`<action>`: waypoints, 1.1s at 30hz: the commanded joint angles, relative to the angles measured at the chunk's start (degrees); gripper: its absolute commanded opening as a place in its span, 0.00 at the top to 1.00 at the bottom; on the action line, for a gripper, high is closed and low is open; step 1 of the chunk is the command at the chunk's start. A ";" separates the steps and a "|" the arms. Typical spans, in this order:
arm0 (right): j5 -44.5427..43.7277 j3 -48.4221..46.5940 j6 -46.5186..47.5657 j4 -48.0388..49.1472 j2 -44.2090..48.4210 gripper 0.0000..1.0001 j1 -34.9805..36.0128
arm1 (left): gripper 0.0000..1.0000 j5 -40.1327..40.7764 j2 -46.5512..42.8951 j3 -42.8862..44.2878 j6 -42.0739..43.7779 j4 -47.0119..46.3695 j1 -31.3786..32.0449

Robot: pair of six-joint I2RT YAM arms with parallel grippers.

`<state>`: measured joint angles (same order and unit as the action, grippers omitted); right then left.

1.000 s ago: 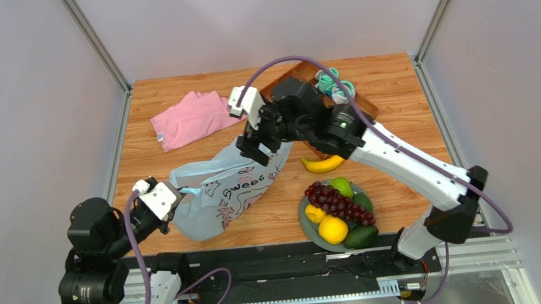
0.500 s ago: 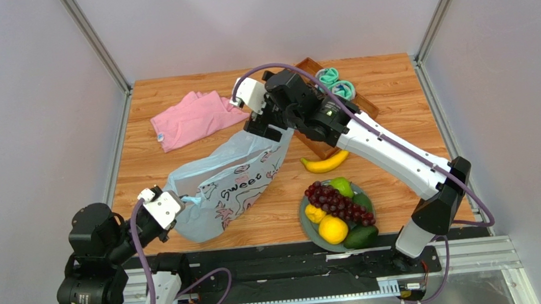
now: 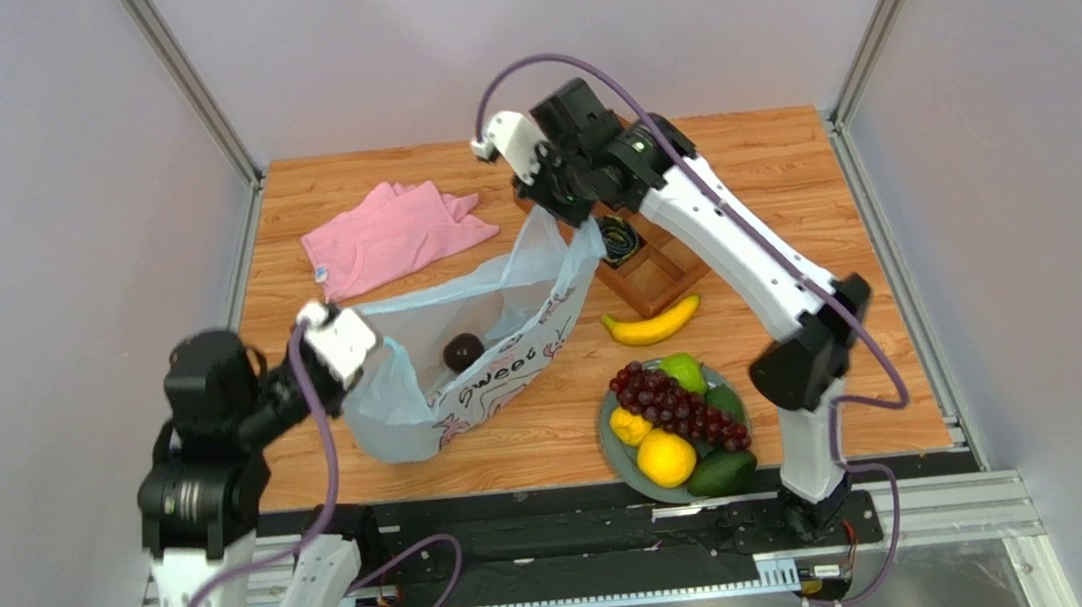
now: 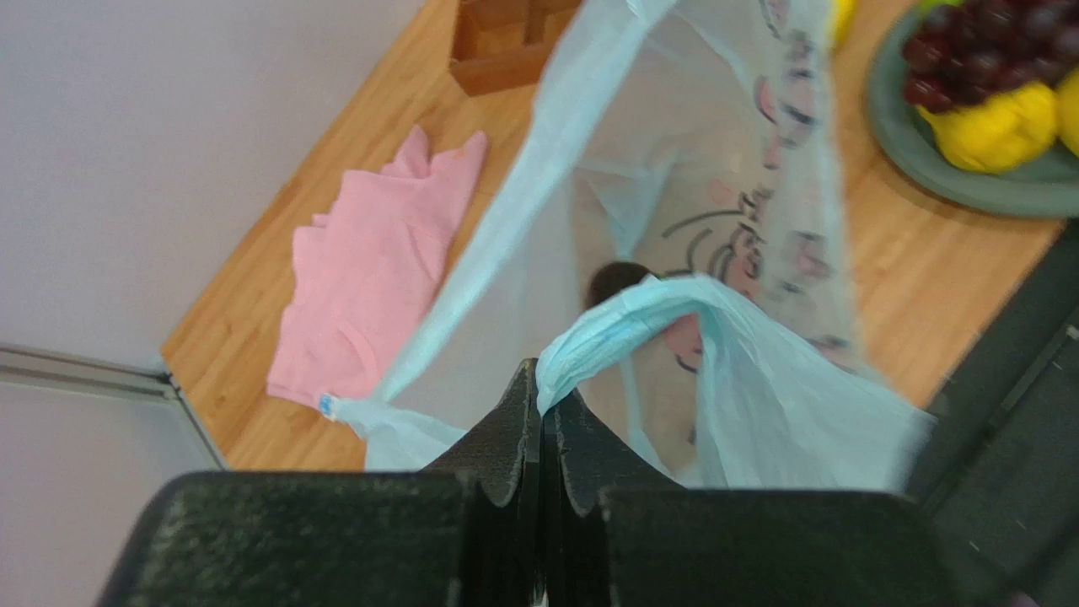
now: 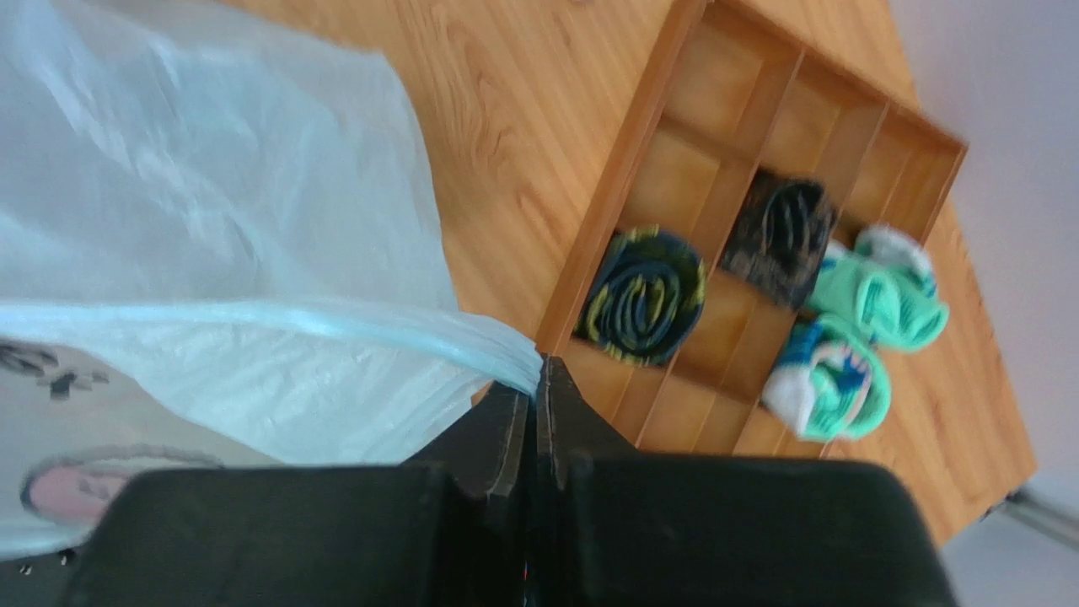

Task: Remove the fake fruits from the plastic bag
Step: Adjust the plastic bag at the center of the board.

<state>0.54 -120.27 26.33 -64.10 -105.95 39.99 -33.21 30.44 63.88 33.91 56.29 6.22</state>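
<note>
Plastic bag hung open over the middle of the table: we held its 8 o'clock end pinched in our left fingers and its 1 o'clock end in our right fingers; one dark fruit lay inside.

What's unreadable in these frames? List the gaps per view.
- Top view: the dark round item inside the plastic bag shows only small and dark through the open mouth, so I cannot tell which fruit it is.
- Top view: the right arm covers most of the wooden tray, hiding its contents.
- Left wrist view: the plate is cut off by the frame edge, and the bag's interior is blurred.
</note>
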 commanded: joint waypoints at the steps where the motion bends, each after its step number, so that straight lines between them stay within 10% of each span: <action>1: 1.93 -25.93 -0.57 5.64 -14.69 1.00 -0.26 | 1.00 3.94 17.34 11.12 -1.30 -17.35 -0.33; 4: -0.43 -33.64 -0.57 18.35 -18.77 1.00 -0.70 | 1.00 5.87 30.53 26.57 -3.05 -18.32 -0.33; 11: -6.95 -9.48 -5.05 52.93 0.20 1.00 -1.23 | 1.00 0.89 38.49 45.72 -4.12 -20.52 -0.33; 22: 0.94 45.62 -13.93 43.54 28.60 0.99 -1.40 | 1.00 -15.82 9.75 6.38 3.78 -2.17 0.02; 27: 4.56 52.51 -18.41 40.64 32.21 0.40 -1.40 | 1.00 -18.73 4.02 -4.01 -0.41 0.91 0.72; 33: 10.10 41.88 -19.91 38.43 31.86 0.20 1.75 | 1.00 -21.63 5.77 -3.59 -6.56 2.16 0.99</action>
<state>5.21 -68.55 9.30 -28.16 -76.62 38.70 -49.87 36.29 58.57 31.83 58.06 6.83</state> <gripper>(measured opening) 0.779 0.008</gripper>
